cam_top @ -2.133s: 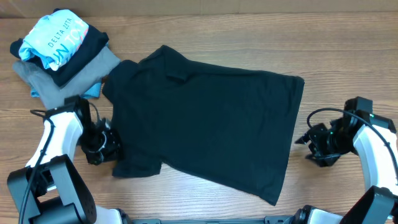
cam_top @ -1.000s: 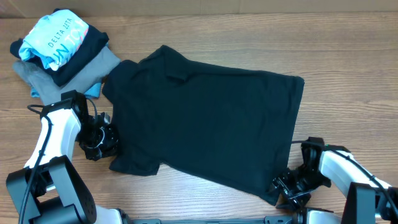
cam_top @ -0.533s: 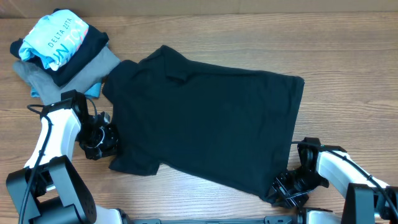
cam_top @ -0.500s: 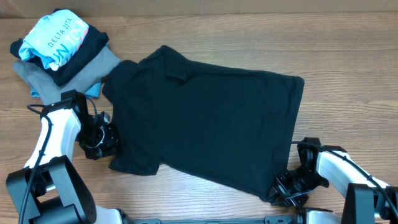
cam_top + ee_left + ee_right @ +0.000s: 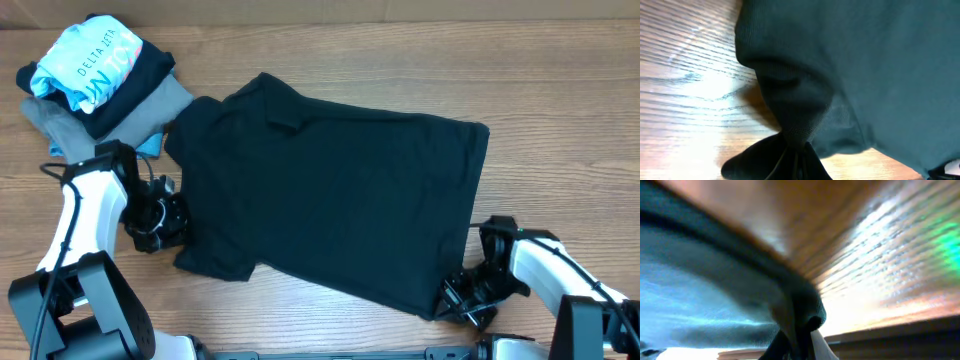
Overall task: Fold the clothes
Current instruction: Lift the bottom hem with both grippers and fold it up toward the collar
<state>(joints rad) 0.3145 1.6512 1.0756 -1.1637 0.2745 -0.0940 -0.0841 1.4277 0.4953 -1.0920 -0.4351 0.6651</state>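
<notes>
One black garment (image 5: 330, 190) spread mostly flat over the middle of the table (image 5: 560, 90), collar toward the far left, hem toward the right, one short sleeve pointing to the near left. Closed on the outer edge of that sleeve, at the garment's left side: the left fingers (image 5: 170, 228). From the left wrist, dark cloth gathered into a narrow pinched fold running down into the clamp at the bottom edge, bare wood grain to its left. Clamped on the near right corner of the hem: the right fingers (image 5: 465, 298). From the right wrist, a thin lip of fabric drawn up off the wood and nipped between the tips at the bottom of the view. Both white arms low over the table, one at each near side of the garment. Off at the far left corner, a small pile of folded clothes: a light-blue printed shirt (image 5: 85, 55) on top, a dark piece under it, a grey garment (image 5: 60, 125) at the bottom, its edge close to the black garment's shoulder
</notes>
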